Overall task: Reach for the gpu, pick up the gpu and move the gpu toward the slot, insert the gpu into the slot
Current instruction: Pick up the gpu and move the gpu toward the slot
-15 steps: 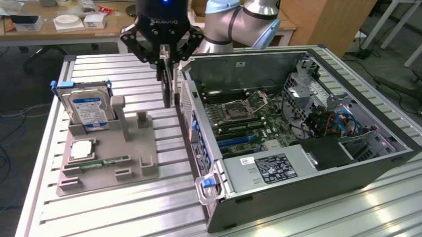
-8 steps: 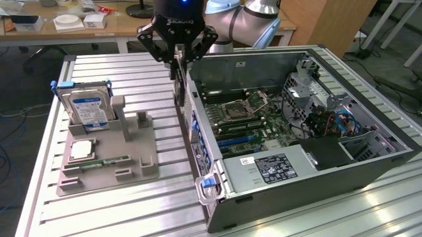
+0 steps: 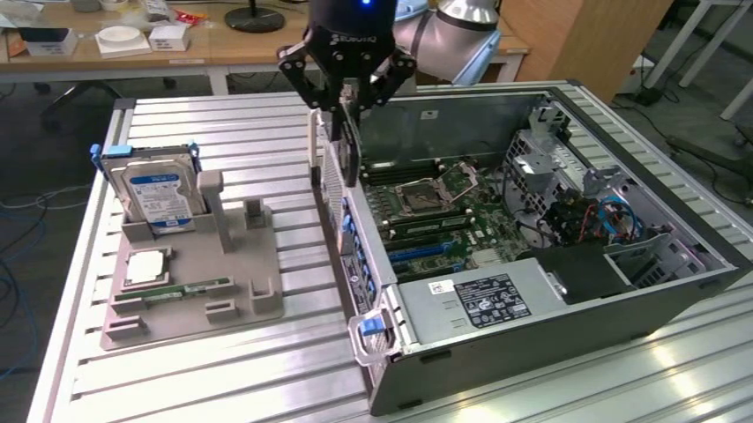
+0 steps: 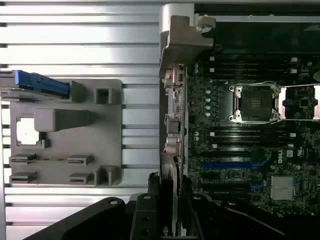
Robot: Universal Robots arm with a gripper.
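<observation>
In the exterior view, the black two-finger gripper [image 3: 348, 101] is closed on the gpu [image 3: 344, 154], a thin dark circuit card with a pale metal bracket. The card hangs upright over the open grey computer case [image 3: 612, 291], apart from the long blue plastic slot [image 3: 426, 250].

In the wrist view, the gripper [image 4: 167, 220] clamps the gpu [image 4: 172, 130] edge-on, near the slot [image 4: 225, 165].

The place is a robotics lab or workshop. Under the claw [image 3: 349, 104] stands a slotted aluminium bench [image 3: 212, 379] bearing an open computer tower [image 3: 530, 344] and a grey parts fixture [image 3: 235, 264]. Behind the claw are wooden desks [image 3: 235, 48] with small boxes [image 3: 123, 40], and cables [image 3: 30, 198] trail on the floor.
</observation>
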